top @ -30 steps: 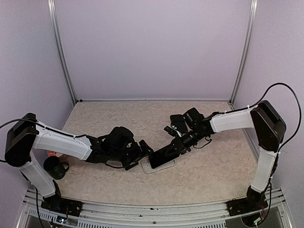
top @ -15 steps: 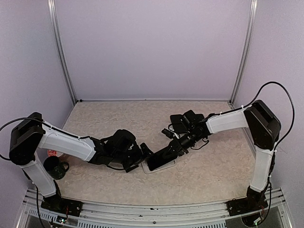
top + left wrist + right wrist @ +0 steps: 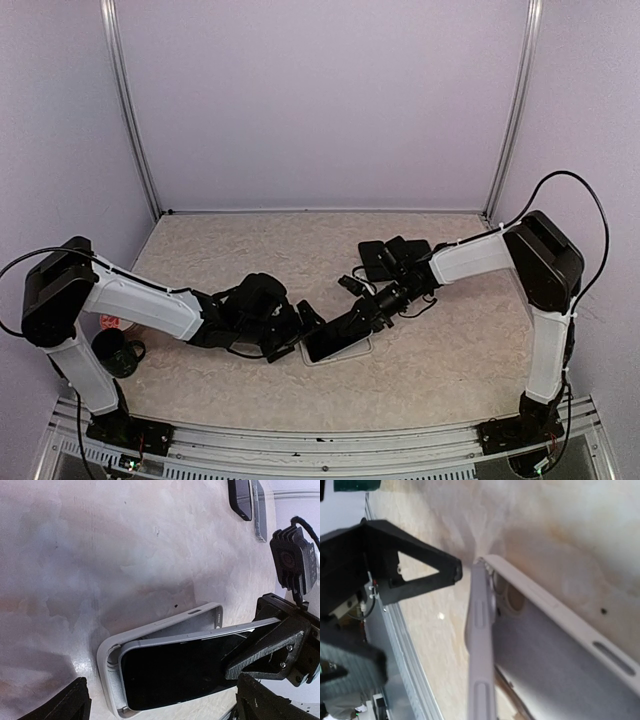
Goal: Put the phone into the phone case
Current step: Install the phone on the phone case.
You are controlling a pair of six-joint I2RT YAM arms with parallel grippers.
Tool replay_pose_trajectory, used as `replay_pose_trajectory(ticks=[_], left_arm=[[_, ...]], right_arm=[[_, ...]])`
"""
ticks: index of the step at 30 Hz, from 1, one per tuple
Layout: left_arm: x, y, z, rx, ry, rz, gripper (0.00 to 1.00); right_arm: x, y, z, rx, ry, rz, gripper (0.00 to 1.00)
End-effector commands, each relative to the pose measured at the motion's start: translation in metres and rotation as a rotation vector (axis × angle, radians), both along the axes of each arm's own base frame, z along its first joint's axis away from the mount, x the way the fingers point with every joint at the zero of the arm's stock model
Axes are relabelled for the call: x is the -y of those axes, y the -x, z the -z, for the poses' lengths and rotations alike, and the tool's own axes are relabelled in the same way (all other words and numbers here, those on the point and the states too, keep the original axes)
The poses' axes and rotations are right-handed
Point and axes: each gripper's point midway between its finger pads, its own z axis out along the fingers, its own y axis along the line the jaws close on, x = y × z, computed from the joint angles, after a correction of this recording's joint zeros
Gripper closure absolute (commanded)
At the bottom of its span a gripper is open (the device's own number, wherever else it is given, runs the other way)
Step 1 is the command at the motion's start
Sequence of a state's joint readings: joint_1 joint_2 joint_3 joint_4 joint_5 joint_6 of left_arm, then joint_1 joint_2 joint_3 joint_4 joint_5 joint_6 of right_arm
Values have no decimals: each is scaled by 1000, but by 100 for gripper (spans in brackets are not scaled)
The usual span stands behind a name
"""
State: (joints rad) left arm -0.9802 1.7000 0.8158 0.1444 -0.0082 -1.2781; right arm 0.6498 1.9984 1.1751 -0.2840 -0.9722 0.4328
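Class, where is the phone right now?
In the top view the phone is near the centre, one end in the phone case, the other gripped by the right hand, the open left hand to its left.

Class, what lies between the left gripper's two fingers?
In the left wrist view: the phone, one end seated in the phone case, the other raised by the shut right gripper. The left gripper stands open.
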Motion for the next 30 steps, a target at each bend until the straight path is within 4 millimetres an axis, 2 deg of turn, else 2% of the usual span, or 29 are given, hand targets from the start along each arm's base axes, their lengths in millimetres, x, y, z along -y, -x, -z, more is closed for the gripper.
replay_pose_trajectory(ticks=[1,15,30], left_arm=[[5,3,3,10,-2,7,1],[13,6,2,13,-4,6,1],[21,6,2,28,-9,18,1]], right_arm=[[5,6,25,-62,70,44,100],[16,16,44,-130,126,113,100],[27,25,74,-200,207,128,100]])
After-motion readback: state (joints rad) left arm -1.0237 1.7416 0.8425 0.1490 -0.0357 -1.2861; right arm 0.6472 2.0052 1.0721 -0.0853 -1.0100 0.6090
